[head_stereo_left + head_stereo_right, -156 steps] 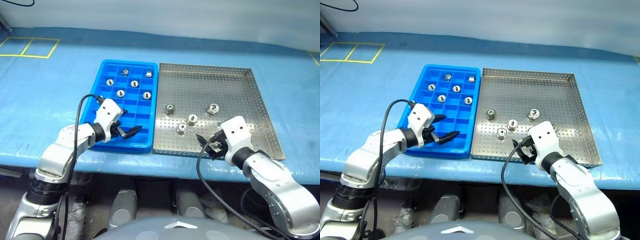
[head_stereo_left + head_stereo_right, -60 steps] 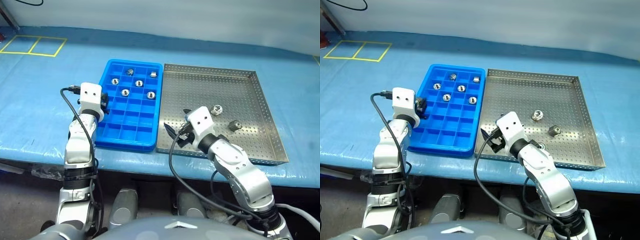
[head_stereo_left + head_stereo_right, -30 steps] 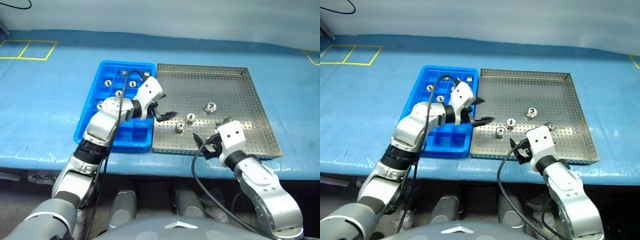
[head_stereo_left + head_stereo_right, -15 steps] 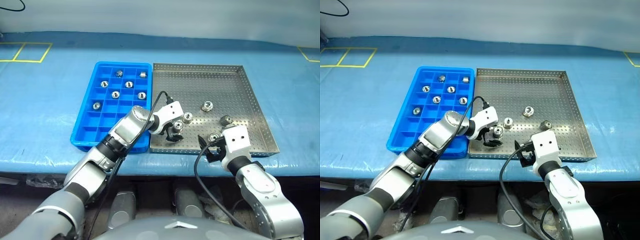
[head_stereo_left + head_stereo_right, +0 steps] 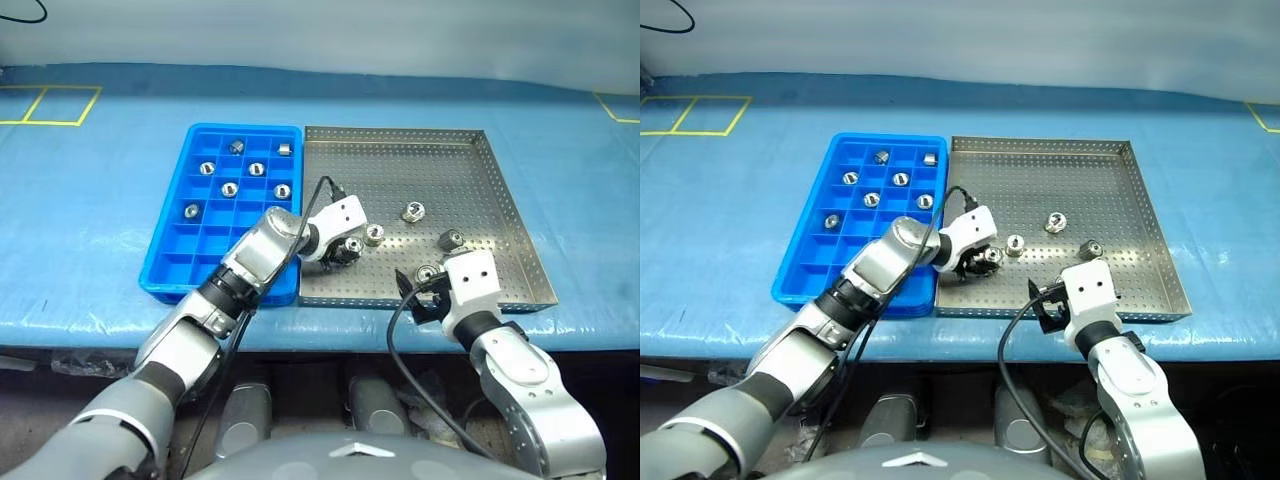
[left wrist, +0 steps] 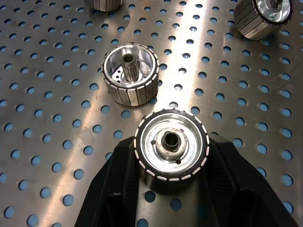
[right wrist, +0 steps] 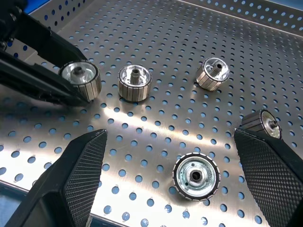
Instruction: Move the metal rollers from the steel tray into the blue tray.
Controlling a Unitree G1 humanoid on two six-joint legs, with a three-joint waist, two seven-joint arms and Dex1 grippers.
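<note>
Left wrist view: left end effector [image 6: 171, 189] clamped on a metal roller [image 6: 171, 145] beside its neighbour [image 6: 130, 75] on the steel tray [image 6: 57, 123]; a shallow grip risks slipping on lift.

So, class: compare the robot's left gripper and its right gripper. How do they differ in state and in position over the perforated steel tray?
The left gripper is shut on a ribbed silver metal roller; the right gripper stands open and holds nothing. The left gripper works near the steel tray's edge beside the bright blue plastic tray; the right gripper sits at its near rim. Both have black fingers.
</note>
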